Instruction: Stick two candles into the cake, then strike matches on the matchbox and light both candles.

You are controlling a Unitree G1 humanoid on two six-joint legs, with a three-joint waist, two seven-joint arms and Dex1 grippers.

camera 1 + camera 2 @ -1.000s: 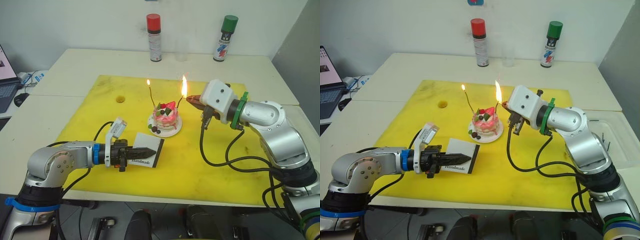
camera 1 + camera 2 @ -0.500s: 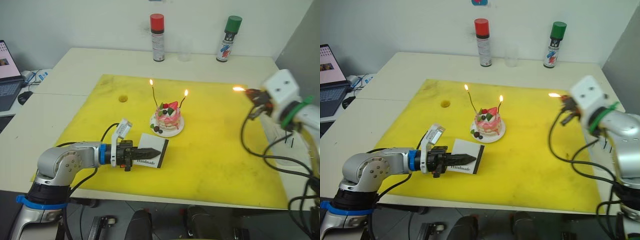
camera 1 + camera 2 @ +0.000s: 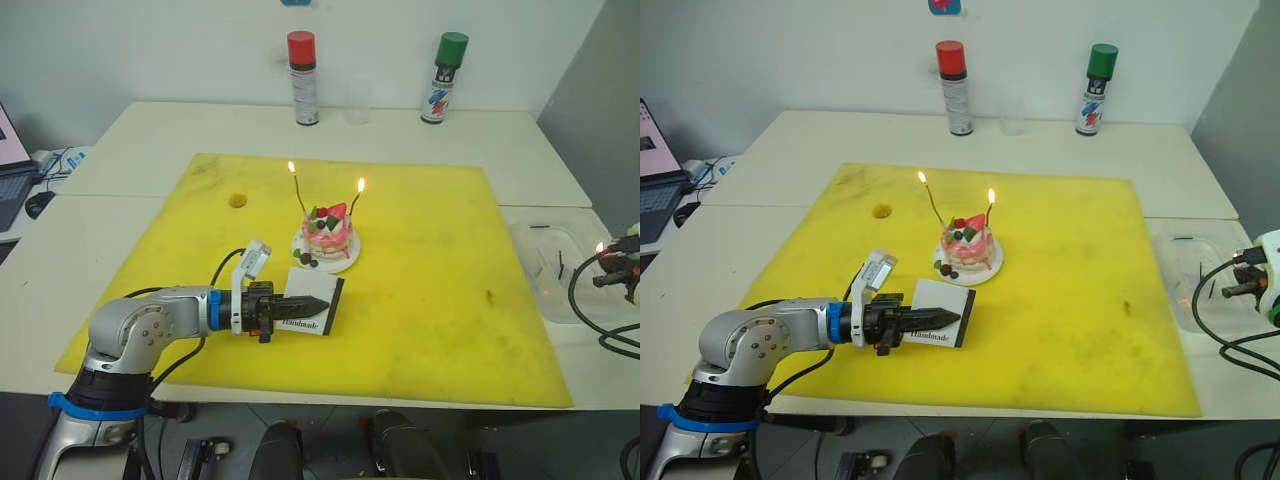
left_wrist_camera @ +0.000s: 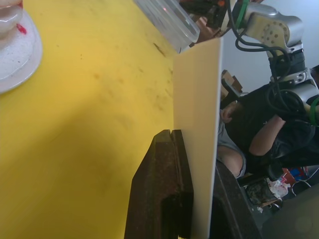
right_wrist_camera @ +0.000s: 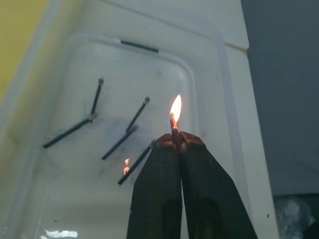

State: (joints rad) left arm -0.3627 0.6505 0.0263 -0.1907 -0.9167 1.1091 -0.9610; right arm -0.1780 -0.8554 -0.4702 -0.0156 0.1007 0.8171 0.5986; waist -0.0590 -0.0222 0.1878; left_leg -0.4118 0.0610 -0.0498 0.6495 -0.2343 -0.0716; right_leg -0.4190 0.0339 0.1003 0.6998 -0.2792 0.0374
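Note:
The pink-and-white cake (image 3: 326, 232) sits on its white plate (image 3: 344, 263) in the middle of the yellow mat (image 3: 430, 260). Two thin candles stand in it, both burning: the left candle (image 3: 298, 195) and the right candle (image 3: 354, 203). My left gripper (image 3: 305, 303) is shut on the white matchbox (image 3: 318, 308), holding it on edge just in front of the cake; the matchbox (image 4: 199, 119) sits between the fingers. At the far right, my right gripper (image 5: 178, 142) is shut on a burning match (image 5: 174, 128) above a clear tray (image 3: 545, 268).
Several burnt matches (image 5: 75, 127) lie in the clear tray (image 5: 209, 64). A red-capped can (image 3: 301, 64), a clear cup (image 3: 357, 100) and a green-capped can (image 3: 441, 63) stand at the table's back. A laptop (image 3: 10, 165) is at the far left. A person (image 4: 249, 134) sits off to the right of the table.
My right arm has swung from the cake out to the right, over the clear tray, with the lit match. The right candle now burns by itself. The left gripper keeps the matchbox.

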